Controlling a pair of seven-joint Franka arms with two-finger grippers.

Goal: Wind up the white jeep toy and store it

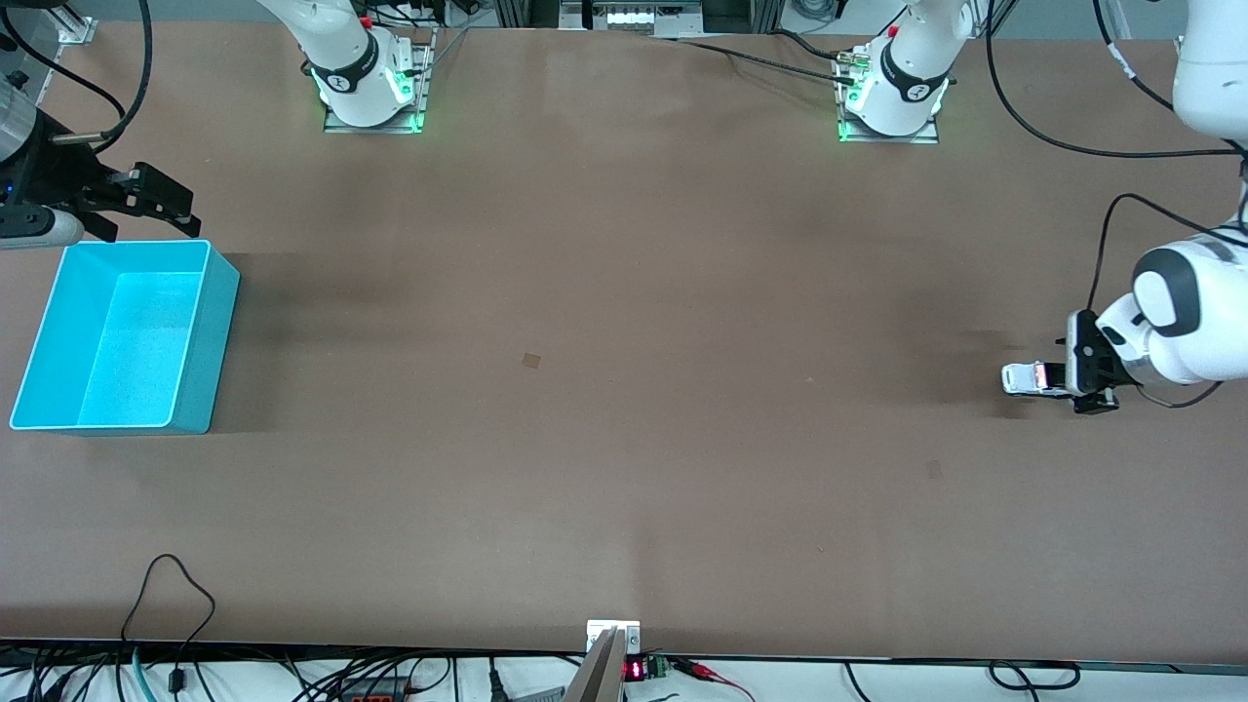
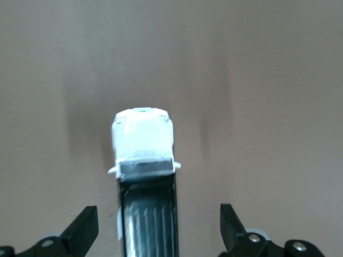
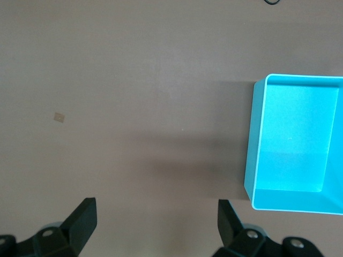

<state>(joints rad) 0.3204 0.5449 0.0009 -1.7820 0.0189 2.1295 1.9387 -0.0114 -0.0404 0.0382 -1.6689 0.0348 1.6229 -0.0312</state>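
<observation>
The white jeep toy [image 1: 1029, 378] stands on the table at the left arm's end, its black ribbed roof [image 2: 148, 219] toward the gripper. My left gripper [image 1: 1074, 375] is low at the jeep's rear. It is open, with its black fingers [image 2: 81, 231] wide apart on either side of the roof and not touching it [image 2: 158, 230]. My right gripper [image 1: 146, 200] is open and empty above the table, just past the cyan bin's rim [image 1: 127, 244] on the side toward the robot bases. It holds nothing in the right wrist view [image 3: 155, 222].
The cyan bin is empty and stands at the right arm's end; its wall also shows in the right wrist view [image 3: 257, 139]. A small brown patch [image 1: 530, 360] marks the table's middle. Cables run along the edge nearest the front camera.
</observation>
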